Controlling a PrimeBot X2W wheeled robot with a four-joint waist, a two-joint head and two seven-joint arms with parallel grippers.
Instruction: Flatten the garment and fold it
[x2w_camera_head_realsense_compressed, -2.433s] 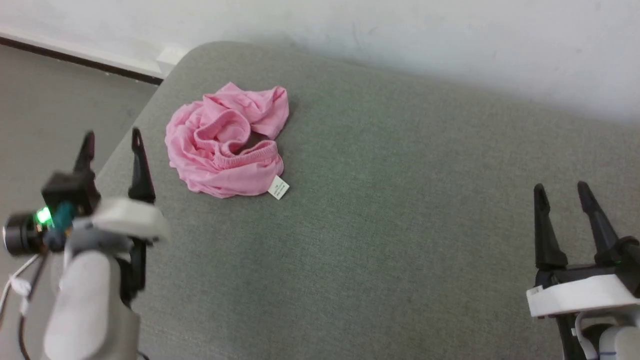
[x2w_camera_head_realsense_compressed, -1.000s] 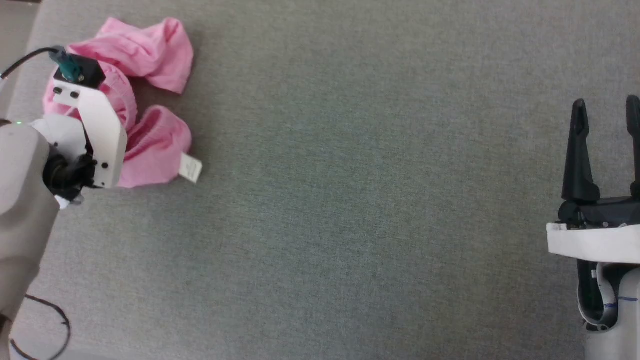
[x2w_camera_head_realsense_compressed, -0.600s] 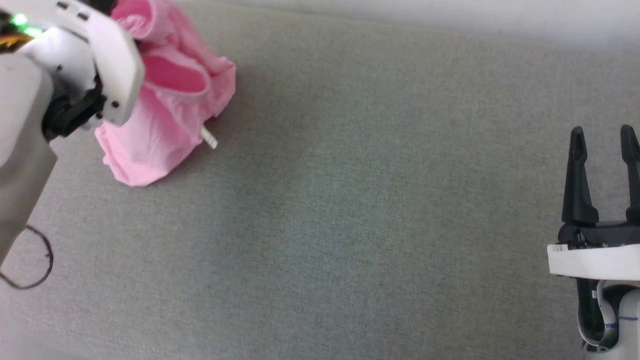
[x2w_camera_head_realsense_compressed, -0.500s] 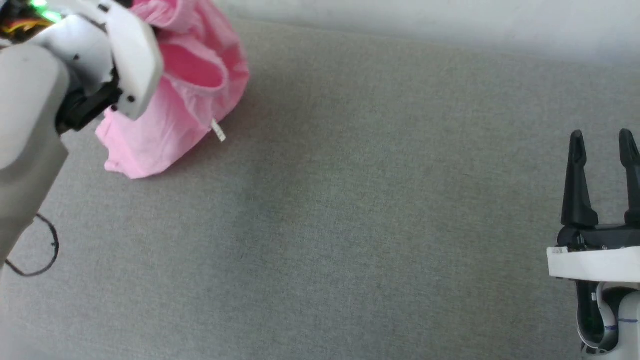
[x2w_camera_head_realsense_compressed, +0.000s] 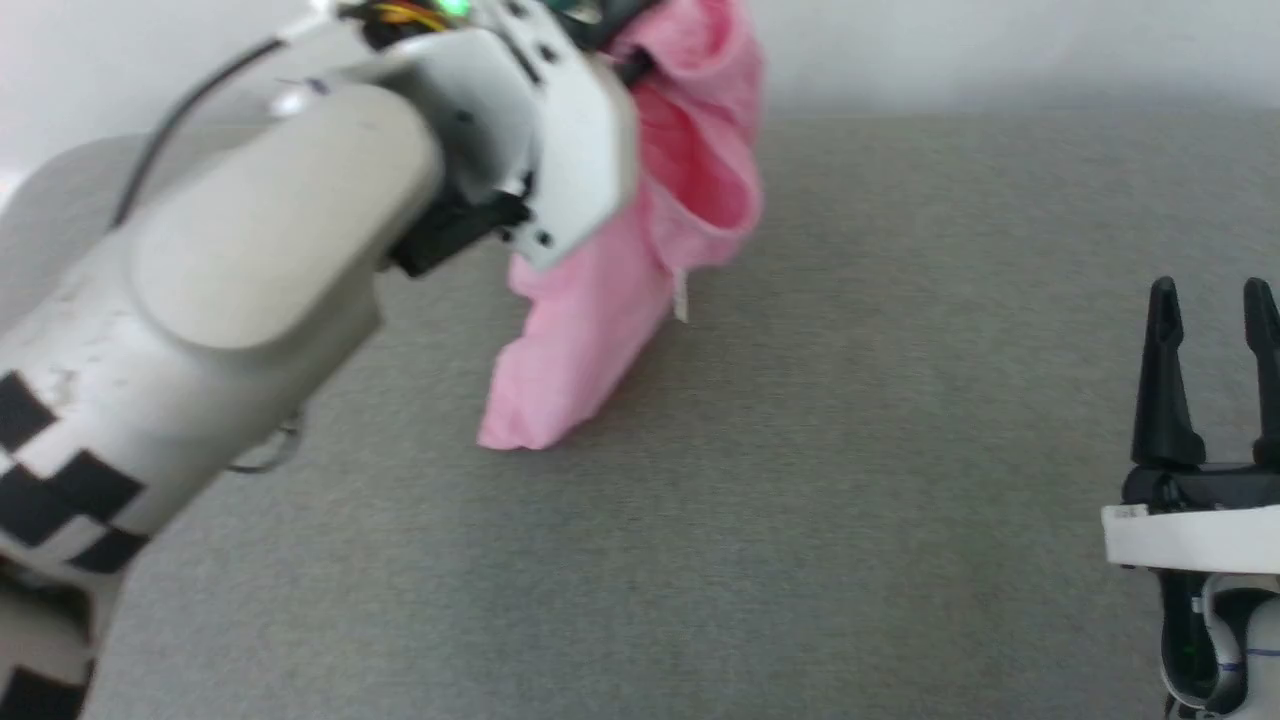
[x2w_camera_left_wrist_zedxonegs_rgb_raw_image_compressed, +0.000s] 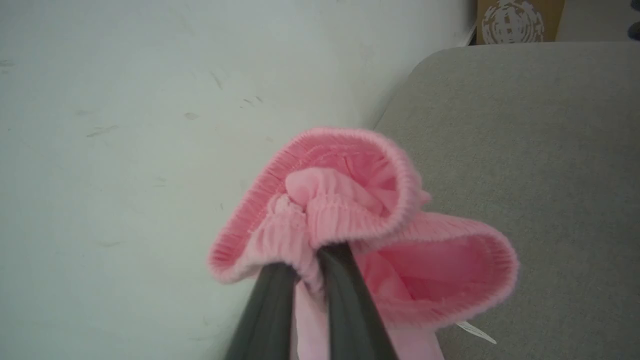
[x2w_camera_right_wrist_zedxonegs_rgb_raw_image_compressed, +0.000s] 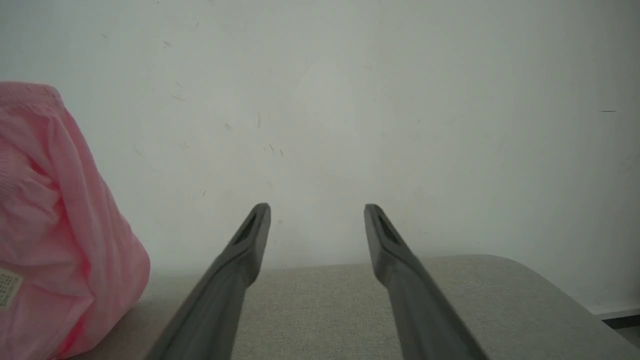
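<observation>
The light-pink garment hangs bunched from my left gripper, which is shut on its gathered elastic waistband. Its lower end rests on the grey padded surface, and its small white label dangles at the side. My pale left forearm crosses the left of the head view. At the lower right my right gripper stands open with nothing in it, well clear of the cloth. In the right wrist view that gripper points at the wall, with the garment far to the left.
A white wall rises right behind the padded surface. The surface has a rounded far corner, and a cardboard box stands beyond it. Bare grey fabric lies between the garment and my right gripper.
My left gripper closed on the garment, lifted it off the surface and carried it right, toward the middle. The head camera has shifted too. The right gripper has stayed open but has moved a little.
</observation>
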